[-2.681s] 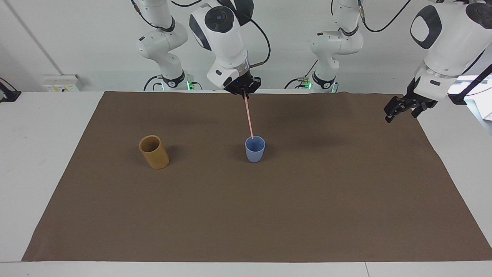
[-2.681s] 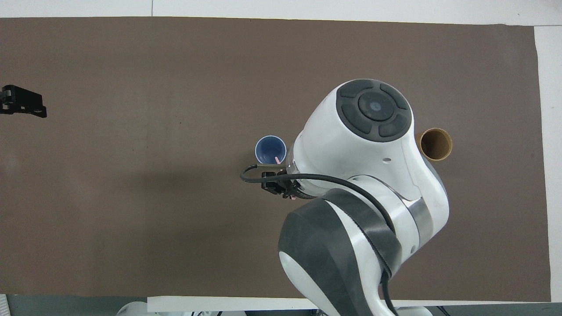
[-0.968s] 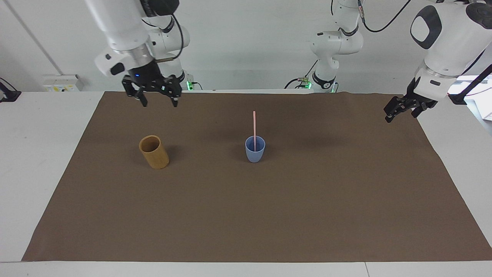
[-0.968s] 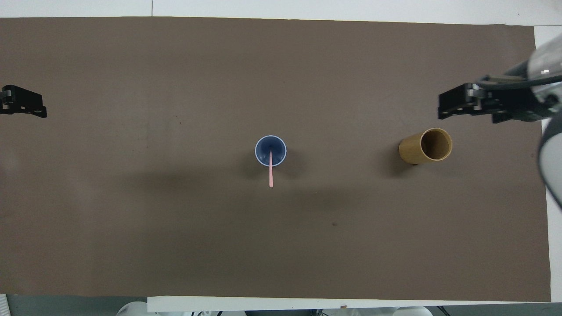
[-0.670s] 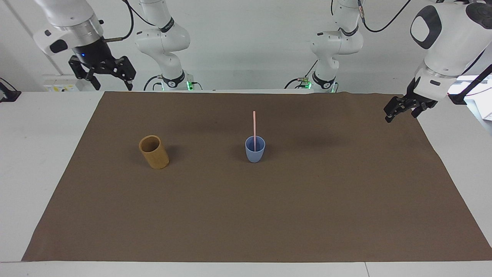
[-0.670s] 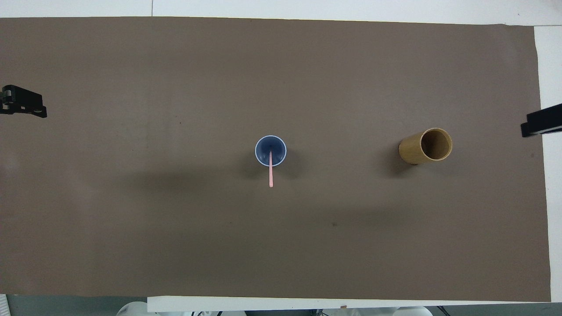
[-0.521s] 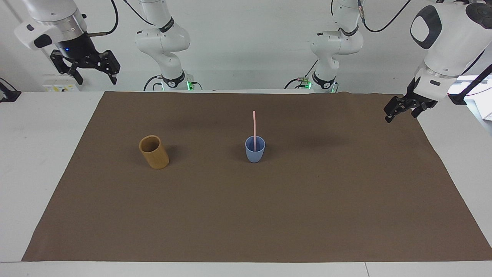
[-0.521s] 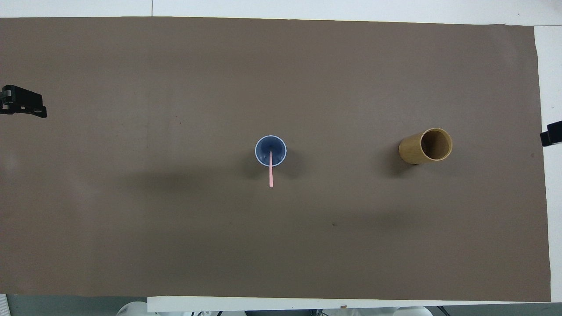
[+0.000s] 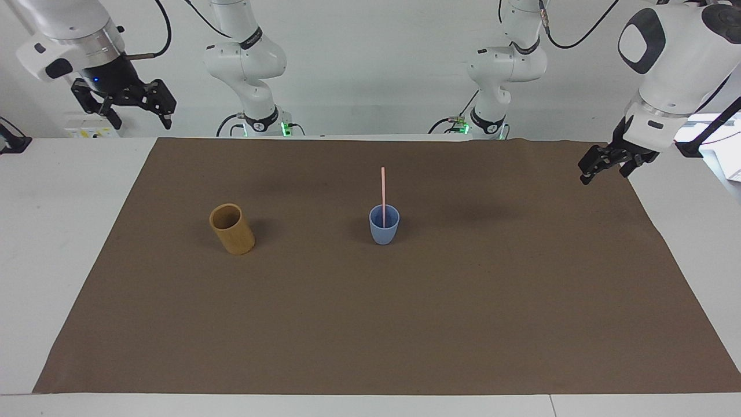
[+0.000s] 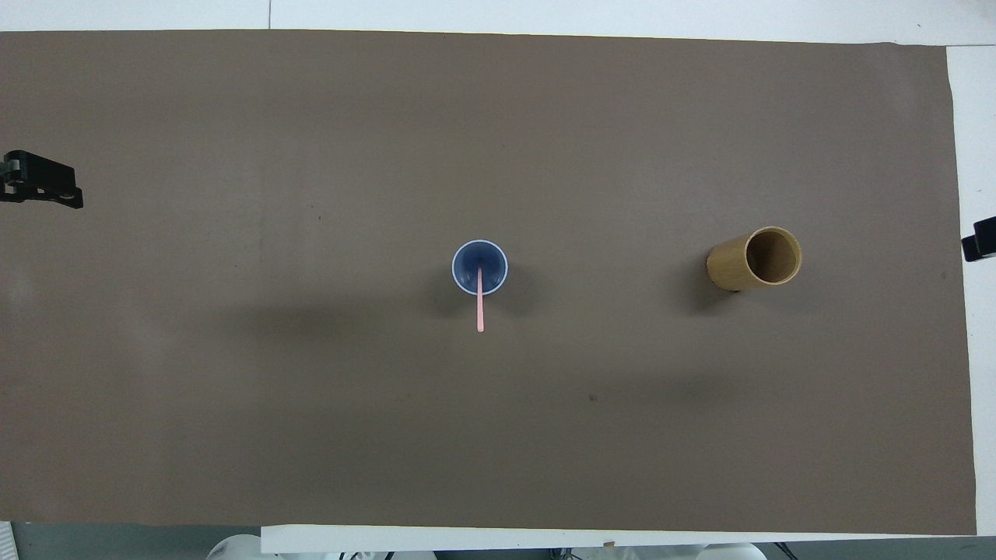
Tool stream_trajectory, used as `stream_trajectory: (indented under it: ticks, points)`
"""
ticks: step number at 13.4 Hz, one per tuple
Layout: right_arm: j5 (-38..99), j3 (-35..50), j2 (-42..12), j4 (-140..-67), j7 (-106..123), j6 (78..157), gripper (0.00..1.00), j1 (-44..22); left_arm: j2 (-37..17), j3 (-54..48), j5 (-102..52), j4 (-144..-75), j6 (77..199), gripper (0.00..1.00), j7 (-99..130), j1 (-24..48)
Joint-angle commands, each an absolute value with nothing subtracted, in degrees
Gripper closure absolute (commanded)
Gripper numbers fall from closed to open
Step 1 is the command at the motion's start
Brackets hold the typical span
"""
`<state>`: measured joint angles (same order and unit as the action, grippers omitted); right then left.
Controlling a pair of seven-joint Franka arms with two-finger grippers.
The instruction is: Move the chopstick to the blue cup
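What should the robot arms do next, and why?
Probably nothing more than rest. The chopstick already stands in the blue cup, leaning on its rim. The right gripper, open, is up off the mat at its own end, and the left gripper, open too, waits at the other.

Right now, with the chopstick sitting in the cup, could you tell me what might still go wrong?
1. The thin pale pink chopstick stands mostly above the small light blue plastic cup, leaning on its rim toward the robots; a bump could tip the cup.
2. The tall tan wooden cup stands toward the right arm's end; the open right tool, returning, could clip it.
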<state>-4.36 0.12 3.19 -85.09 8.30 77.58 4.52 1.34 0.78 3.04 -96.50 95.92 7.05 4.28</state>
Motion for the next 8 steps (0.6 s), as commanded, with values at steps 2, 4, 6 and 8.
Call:
stream_trajectory:
  ticks: [2,4,6,8]
  points:
    - [-4.13,0.18,3.52,-85.52,8.88,77.08,0.0,5.1,3.34,-0.08,1.85,-96.51,93.81,0.0,6.42,5.36]
    - [-4.13,0.35,3.51,-85.43,8.88,75.42,0.0,5.36,3.34,-0.09,-1.13,-93.44,90.8,0.0,4.4,5.27]
    - [-4.04,0.44,3.52,-85.52,8.88,75.58,0.0,5.45,3.43,0.09,-1.32,-93.34,90.35,0.0,4.31,5.27]
    - [-4.04,0.62,3.52,-85.43,8.88,75.5,0.0,5.62,4.04,-0.09,-1.32,-94.13,90.44,0.0,4.66,5.36]
